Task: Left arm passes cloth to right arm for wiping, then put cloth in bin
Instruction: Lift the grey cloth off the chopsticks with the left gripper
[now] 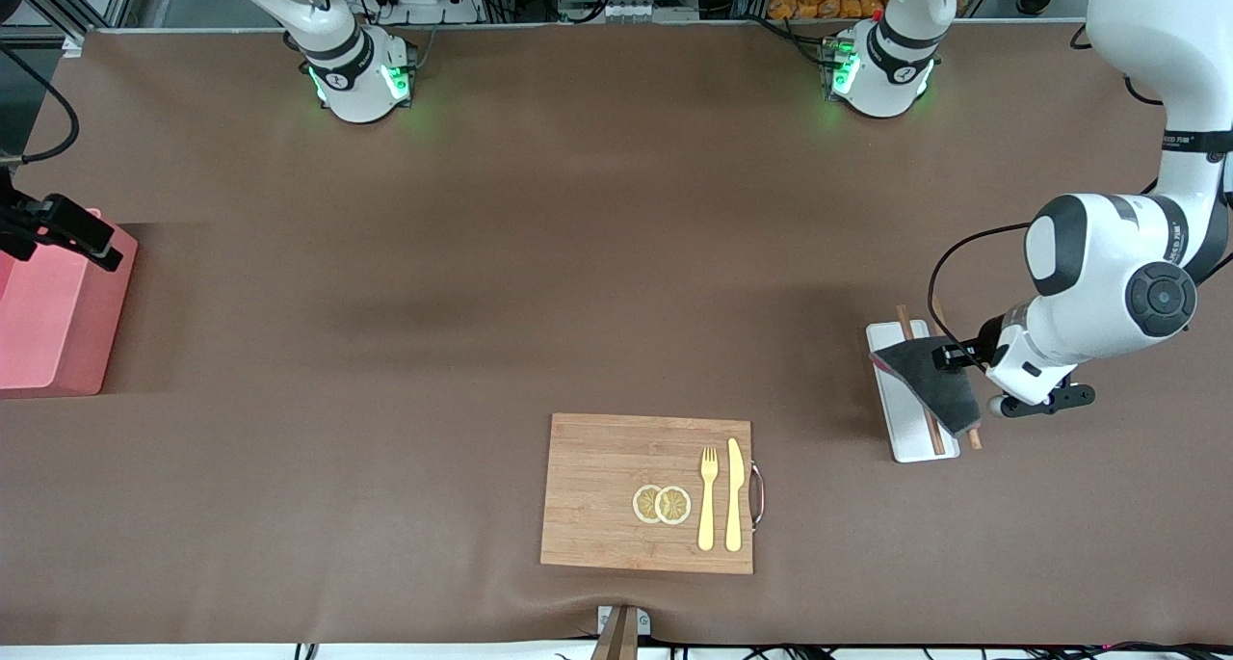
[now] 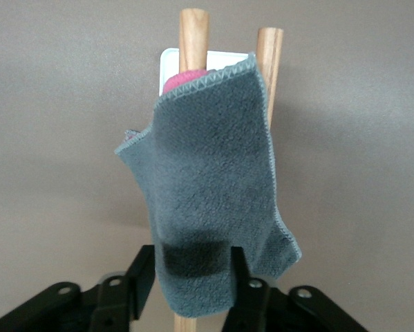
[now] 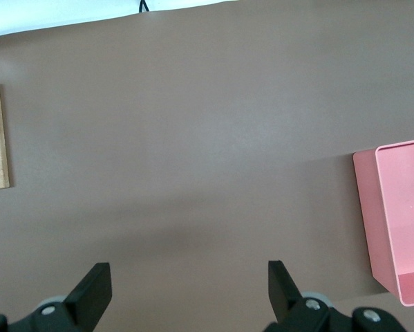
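Note:
The charcoal-grey cloth (image 1: pixel 928 381) hangs over the white-based rack, and my left gripper (image 1: pixel 952 356) is closing on one end of it at the left arm's end of the table. In the left wrist view the cloth (image 2: pixel 213 180) drapes out from between the fingers (image 2: pixel 143 277) of the left gripper (image 2: pixel 191 261), with a pinkish underside showing at its free end. The salmon-pink bin (image 1: pixel 48 323) stands at the right arm's end. My right gripper (image 1: pixel 60 226) hovers open and empty by the bin; it (image 3: pixel 189 280) looks down on bare table beside the bin (image 3: pixel 400 214).
Two wooden rods of the rack are held up above its white base under the cloth, also seen in the left wrist view (image 2: pixel 193 34). A wooden cutting board (image 1: pixel 616 491) with lemon slices (image 1: pixel 662 504), a fork (image 1: pixel 708 506) and a knife (image 1: pixel 734 496) sits near the front camera.

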You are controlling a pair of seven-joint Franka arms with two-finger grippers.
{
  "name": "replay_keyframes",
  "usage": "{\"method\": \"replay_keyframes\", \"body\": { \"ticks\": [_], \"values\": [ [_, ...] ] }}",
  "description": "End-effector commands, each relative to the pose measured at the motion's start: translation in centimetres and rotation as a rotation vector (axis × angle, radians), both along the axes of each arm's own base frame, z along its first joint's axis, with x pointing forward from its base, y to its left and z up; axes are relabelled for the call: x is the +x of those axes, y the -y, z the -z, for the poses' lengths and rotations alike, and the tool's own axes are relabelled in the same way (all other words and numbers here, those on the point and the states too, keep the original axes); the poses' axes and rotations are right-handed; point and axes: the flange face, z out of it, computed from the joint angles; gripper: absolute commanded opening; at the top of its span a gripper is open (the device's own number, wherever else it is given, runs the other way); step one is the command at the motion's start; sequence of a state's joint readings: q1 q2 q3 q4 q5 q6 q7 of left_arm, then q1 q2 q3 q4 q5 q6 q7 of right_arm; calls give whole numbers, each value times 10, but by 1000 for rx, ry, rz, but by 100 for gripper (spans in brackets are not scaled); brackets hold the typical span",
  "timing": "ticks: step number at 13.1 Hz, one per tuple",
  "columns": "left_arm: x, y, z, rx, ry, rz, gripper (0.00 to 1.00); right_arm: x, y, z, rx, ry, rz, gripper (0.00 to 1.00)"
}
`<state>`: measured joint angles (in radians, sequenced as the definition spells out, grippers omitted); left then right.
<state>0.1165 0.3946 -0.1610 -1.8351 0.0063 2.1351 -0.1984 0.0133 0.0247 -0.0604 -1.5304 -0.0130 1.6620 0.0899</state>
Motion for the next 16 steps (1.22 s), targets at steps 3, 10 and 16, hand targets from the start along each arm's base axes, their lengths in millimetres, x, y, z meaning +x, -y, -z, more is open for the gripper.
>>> {"method": "replay_keyframes", "body": {
  "ticks": [3,10,16],
  "values": [
    [3,-1,-2,11,14,6,36,-1,3,-1,11,-5,-4,100],
    [3,-3,-1,11,13,5,9,1,5,3,9,-11,0,100],
    [2,-8,-4,10,15,16,0,1,5,2,12,-7,1,100]
  ]
}}
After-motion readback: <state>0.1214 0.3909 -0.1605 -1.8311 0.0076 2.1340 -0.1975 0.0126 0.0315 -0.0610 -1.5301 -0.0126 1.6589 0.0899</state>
